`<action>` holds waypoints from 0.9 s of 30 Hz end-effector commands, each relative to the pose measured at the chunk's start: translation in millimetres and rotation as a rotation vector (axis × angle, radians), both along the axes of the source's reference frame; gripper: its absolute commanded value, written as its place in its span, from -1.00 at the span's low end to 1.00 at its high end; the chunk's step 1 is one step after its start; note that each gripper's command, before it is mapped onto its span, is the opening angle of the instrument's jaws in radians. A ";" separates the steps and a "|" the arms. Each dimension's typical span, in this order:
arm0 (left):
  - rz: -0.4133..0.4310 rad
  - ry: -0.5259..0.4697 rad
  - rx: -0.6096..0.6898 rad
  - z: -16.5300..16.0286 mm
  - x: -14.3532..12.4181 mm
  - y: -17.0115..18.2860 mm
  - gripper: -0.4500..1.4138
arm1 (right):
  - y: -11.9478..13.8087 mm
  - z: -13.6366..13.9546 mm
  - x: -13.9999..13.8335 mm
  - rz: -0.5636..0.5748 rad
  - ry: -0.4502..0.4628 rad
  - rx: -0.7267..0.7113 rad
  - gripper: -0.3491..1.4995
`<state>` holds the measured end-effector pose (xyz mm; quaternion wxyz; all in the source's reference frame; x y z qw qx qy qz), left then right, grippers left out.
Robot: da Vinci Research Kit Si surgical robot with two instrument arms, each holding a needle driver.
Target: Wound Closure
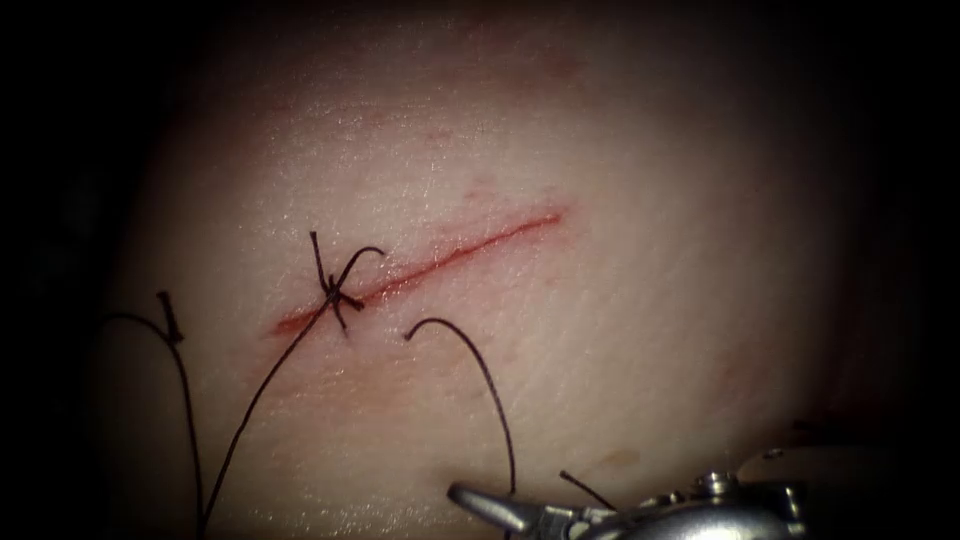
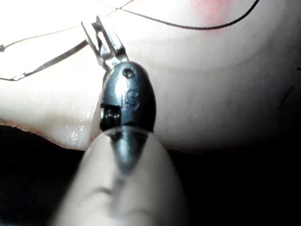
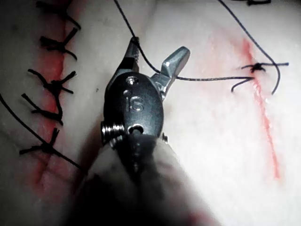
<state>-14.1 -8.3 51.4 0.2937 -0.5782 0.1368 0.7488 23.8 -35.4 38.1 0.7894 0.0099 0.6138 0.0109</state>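
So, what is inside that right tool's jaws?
A strand of thread runs between the right tool's open jaws, lying against one of them, ungripped. The tool's body covers whatever lies behind it. What the left tool holds cannot be told.

Your endoscope looks down from above and in front at the tissue [image 1: 560, 330], while each wrist view peers along its own shaft from very close, and the right wrist shares the knotted cut [image 1: 430, 265] with it.
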 end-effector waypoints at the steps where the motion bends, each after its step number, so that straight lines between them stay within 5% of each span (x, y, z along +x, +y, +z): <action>1: 0.000 -0.003 0.004 0.6 -0.8 -0.9 -1.00 | 0.1 1.4 0.3 0.005 -0.007 -0.003 0.67; 7: 0.002 -0.004 0.004 0.7 -0.5 -0.9 -1.00 | -0.4 1.9 0.2 0.021 0.003 0.023 0.91; 11: 0.002 -0.002 0.007 0.7 0.2 -0.7 -1.00 | -0.8 0.0 -2.8 0.010 0.038 0.045 0.89; 19: -0.076 0.062 0.010 -0.6 8.3 1.0 -1.00 | -0.7 -1.9 -10.5 0.023 0.057 0.055 0.85; 27: -0.152 0.142 -0.004 -0.8 13.8 1.1 -1.00 | 1.1 -0.4 -11.5 0.090 0.085 0.114 0.96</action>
